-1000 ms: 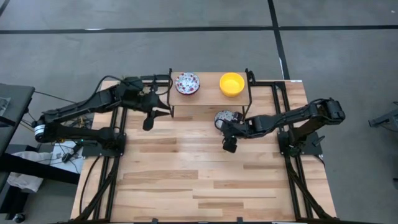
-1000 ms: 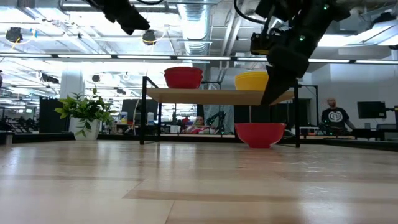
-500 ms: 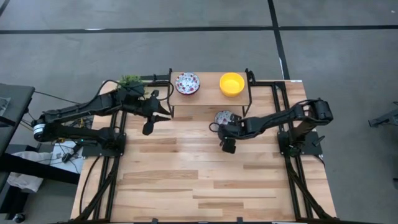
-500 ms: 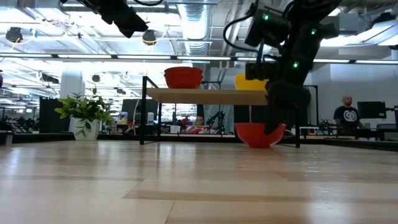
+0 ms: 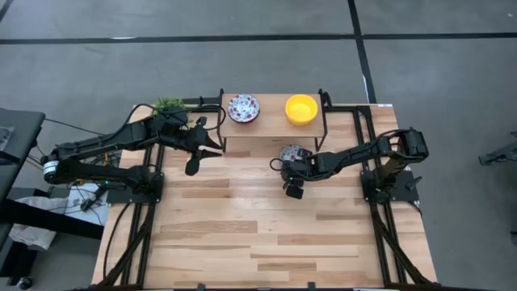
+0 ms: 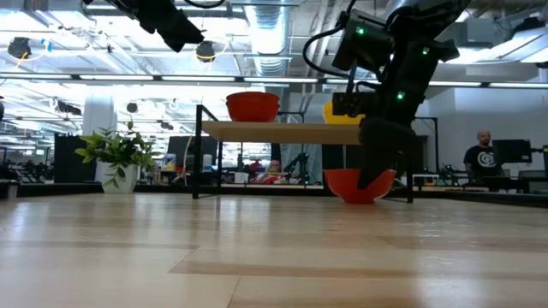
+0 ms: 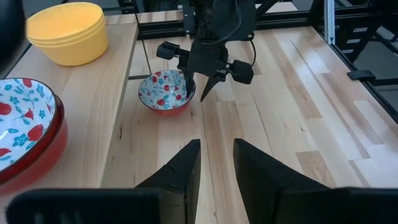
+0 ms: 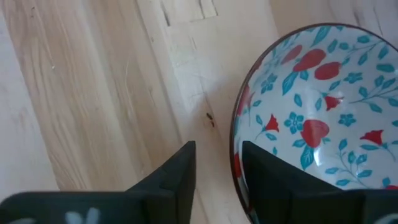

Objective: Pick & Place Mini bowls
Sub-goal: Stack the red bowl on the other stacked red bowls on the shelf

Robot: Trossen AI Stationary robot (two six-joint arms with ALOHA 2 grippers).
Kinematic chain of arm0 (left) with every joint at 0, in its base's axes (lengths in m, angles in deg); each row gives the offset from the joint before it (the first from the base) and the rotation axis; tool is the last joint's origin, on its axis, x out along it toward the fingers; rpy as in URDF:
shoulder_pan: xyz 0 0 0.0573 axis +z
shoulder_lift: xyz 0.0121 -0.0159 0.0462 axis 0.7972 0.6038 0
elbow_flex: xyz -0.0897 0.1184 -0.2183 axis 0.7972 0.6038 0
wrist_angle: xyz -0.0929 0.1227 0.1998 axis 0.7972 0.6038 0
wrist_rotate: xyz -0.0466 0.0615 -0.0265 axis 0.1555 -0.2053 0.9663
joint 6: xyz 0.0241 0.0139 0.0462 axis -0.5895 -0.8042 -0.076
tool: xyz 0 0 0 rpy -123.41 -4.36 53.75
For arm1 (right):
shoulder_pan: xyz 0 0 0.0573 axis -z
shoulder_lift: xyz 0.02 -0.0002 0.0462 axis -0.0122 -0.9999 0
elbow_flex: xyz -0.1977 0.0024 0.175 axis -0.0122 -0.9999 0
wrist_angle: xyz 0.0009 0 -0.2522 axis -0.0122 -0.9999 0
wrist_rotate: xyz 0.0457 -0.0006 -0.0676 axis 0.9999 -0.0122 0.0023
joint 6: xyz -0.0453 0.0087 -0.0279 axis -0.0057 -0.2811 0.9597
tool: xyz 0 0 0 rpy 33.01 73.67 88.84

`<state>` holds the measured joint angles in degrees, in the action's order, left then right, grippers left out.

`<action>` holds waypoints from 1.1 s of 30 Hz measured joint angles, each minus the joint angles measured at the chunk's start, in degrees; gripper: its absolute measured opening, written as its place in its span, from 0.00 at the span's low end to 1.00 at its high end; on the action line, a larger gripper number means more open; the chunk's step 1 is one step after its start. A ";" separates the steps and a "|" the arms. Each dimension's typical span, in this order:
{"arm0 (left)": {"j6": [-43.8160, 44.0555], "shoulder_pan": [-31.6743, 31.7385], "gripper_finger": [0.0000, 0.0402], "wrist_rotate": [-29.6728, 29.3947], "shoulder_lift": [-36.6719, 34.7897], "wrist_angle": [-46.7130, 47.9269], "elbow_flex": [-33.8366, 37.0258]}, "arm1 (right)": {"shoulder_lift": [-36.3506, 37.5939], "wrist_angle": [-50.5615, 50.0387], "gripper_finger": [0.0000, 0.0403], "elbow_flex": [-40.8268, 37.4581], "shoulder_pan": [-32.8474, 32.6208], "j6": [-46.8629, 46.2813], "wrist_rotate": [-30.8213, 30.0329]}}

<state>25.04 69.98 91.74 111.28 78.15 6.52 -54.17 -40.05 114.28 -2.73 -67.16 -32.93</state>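
Observation:
A mini bowl [image 5: 292,152], white with red and blue flowers inside and red outside [image 6: 349,185], rests on its base on the table in front of a low shelf [image 5: 271,123]. My right gripper [image 7: 198,92] points steeply down at its near rim, open, one finger inside the bowl and one outside [image 8: 217,168]. On the shelf stand a patterned bowl [image 5: 243,107] nested in a red one and stacked yellow bowls [image 5: 301,108]. My left gripper [image 5: 192,167] hangs open and empty [image 7: 216,162], high beside the shelf's left end. My right gripper straddles the near rim [image 8: 236,146] of the patterned bowl on the table, coming from above with the fingers slanting down. Whether either finger [image 8: 261,171] touches the rim, I cannot tell. The bowl sits upright on the table.
The shelf's black posts [image 5: 325,121] stand close behind the bowl, and its top hangs over it. A small green plant [image 6: 116,154] stands at the far left corner. The near half of the wooden table [image 5: 266,234] is bare boards. A person [image 6: 479,158] shows in the room beyond.
My right gripper has come down and a little toward the table's left edge, onto the near rim of the bowl on the table. The bowl has stayed where it was.

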 joint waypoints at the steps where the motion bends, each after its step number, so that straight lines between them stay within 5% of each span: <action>1: -0.02 0.00 0.24 0.00 0.00 0.00 0.00 | 0.00 0.06 0.28 0.00 0.00 -0.26 -0.05; 16: -0.02 0.00 0.24 0.00 0.02 0.04 -0.02 | 0.24 -0.11 0.02 0.50 -0.23 -5.85 -1.21; 33: 1.18 0.00 0.24 0.00 0.04 1.51 -0.03 | 0.02 -5.35 0.01 13.90 -4.77 -10.27 3.33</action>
<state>26.22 69.98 91.74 111.32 79.66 6.49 -54.14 -45.41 128.18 -7.51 -77.42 -29.59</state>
